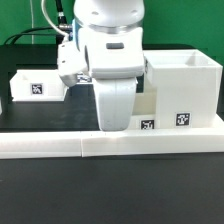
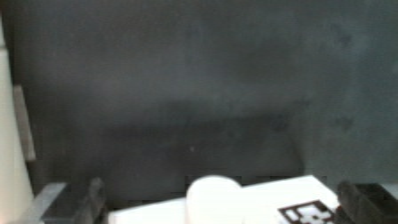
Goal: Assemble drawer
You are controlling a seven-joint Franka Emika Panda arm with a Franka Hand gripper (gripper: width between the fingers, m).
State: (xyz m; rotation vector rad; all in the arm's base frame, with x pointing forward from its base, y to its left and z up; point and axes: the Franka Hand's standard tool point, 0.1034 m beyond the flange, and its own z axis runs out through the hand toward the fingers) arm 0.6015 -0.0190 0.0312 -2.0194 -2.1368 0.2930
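Wrist view: a small white drawer tray [image 2: 267, 205] lies low in the picture, its round knob [image 2: 214, 190] standing up toward the camera and a black-and-white tag [image 2: 313, 212] just beside the knob. The gripper [image 2: 222, 208] is spread wide and clasps nothing. One dark finger [image 2: 80, 200] stands on each side of the tray; whether either touches it cannot be told.

In the exterior view, what is likely this same tray [image 1: 148, 115] sits behind the robot's white hand, just beside the cube-shaped housing [image 1: 185, 85] on the exterior view's right. The second tray [image 1: 35, 88] rests well apart on the exterior view's left. A long white border bar [image 1: 110, 147] runs along the front of the black table [image 1: 110, 190].

Likely risks: if the fingers close off-centre, one would meet the tray first and shove or twist it on the table. A shallow hold near the rounded knob could slip. With the housing so close, the finger on that side might catch its wall.
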